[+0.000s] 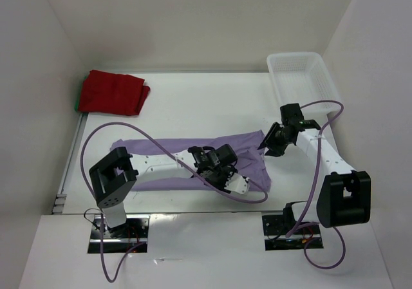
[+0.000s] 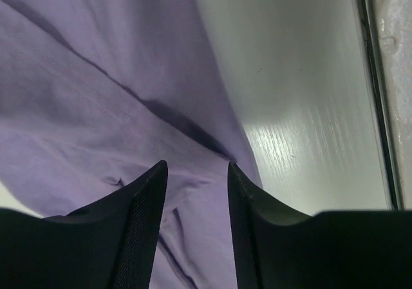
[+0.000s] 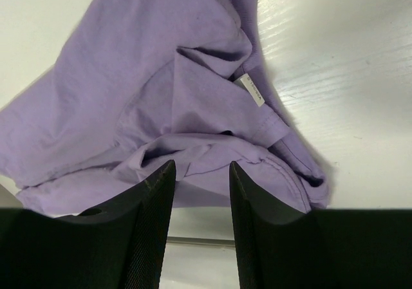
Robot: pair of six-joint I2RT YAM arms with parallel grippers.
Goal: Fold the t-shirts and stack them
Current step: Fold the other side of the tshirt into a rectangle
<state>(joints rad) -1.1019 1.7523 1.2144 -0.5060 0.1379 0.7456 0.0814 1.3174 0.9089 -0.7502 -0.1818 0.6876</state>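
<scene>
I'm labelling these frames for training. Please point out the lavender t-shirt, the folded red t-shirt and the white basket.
lavender t-shirt [image 1: 251,154]: top view, right part of the spread cloth.
red t-shirt [image 1: 111,93]: top view, centre of the folded bundle.
white basket [image 1: 293,56]: top view, far rim.

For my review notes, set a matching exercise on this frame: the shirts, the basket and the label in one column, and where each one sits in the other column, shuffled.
1. lavender shirt
2. red shirt
3. basket
4. neck label

A. far right corner of the table
B. folded, far left corner
C. white, at a collar
D. spread out across the middle

Pairs: 1-D, 2-B, 3-A, 4-C
</scene>
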